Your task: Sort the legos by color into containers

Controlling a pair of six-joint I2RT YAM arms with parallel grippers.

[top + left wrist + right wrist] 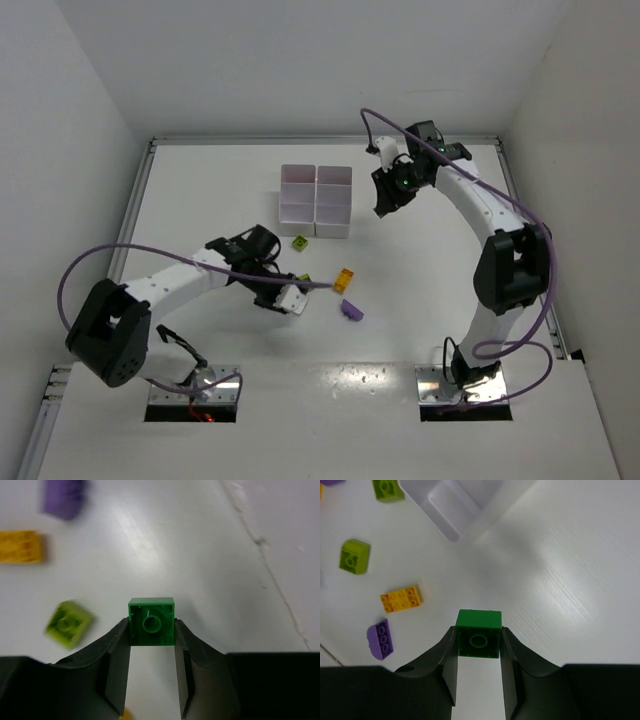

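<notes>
Pinching a green brick (151,621) well apart from the tray (316,190), the left gripper (152,630) should lift it higher, over the wall, to whichever compartment takes the second green brick (479,627), pinched by the right gripper (479,640).

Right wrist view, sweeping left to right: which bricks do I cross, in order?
Lime brick → purple brick → yellow brick → green brick, clamped in the right tool. The second lime brick at the top edge and the container overlap these, so both are left out.
</notes>
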